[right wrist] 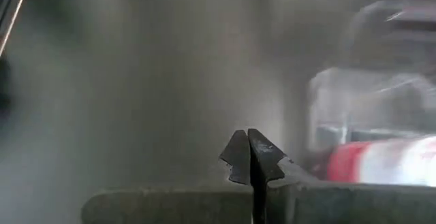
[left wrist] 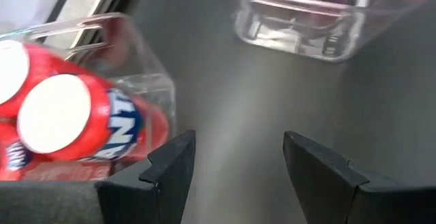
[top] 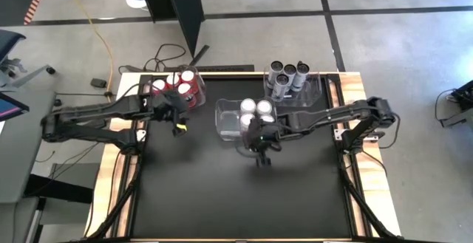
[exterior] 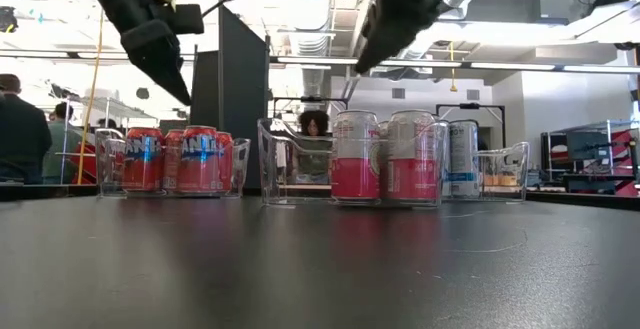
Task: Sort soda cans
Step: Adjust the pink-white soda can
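Hovering beside the red soda cans (top: 179,86), the left gripper (left wrist: 235,166) gapes empty. The right gripper (right wrist: 249,157), apparently near the pink-and-white cans (top: 256,111), is closed, empty.

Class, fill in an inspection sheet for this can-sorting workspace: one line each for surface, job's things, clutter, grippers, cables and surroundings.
Surface: black table top, front part bare.
Job's things: red cans in the left clear bin; pink-and-white cans in the middle bin; grey cans in the right bin.
Clutter: nothing seen.
Grippers: left gripper open, empty, beside the red cans; right gripper shut, empty, by the middle bin.
Cables: yellow cord and black leads on the floor.
Surroundings: people behind the table.
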Motion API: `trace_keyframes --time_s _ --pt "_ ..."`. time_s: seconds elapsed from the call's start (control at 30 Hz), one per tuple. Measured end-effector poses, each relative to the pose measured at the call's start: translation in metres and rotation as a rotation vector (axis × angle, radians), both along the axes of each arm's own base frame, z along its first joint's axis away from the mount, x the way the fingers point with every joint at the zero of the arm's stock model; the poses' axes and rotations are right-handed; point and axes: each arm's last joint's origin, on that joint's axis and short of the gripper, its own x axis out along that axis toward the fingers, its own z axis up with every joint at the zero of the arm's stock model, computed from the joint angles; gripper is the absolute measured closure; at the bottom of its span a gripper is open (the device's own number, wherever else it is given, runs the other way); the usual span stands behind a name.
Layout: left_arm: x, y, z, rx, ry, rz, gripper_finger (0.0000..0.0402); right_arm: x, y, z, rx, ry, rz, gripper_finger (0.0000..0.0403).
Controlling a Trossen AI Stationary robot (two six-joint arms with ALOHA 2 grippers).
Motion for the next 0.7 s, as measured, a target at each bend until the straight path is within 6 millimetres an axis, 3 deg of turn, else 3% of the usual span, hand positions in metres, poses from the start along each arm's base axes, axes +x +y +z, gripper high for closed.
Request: trace_keyframes --time_s 0.1,0.23,0.43,0.57,0.7 --pt "0.005 -0.007 0.0 -0.005 -0.012 -0.033 0.0182 -0.001 0.008 -0.017 0.033 0.098 -0.03 0.0401" --pt "0.009 -0.016 0.002 -0.009 -0.048 -0.068 0.0182 0.0 0.006 -0.057 0.039 0.311 -0.11 0.0401" --pt "0.01 -0.023 0.002 -0.014 -0.053 -0.077 0.0182 0.015 -0.005 -0.096 -0.032 0.389 -0.177 0.0401" --pt "0.01 -0.027 0.001 -0.024 -0.051 -0.088 0.0182 0.02 -0.026 -0.107 -0.094 0.39 -0.26 0.0401" --pt "0.01 -0.029 0.001 -0.022 -0.05 -0.094 0.0182 0.03 -0.043 -0.104 -0.112 0.293 -0.26 0.0401"
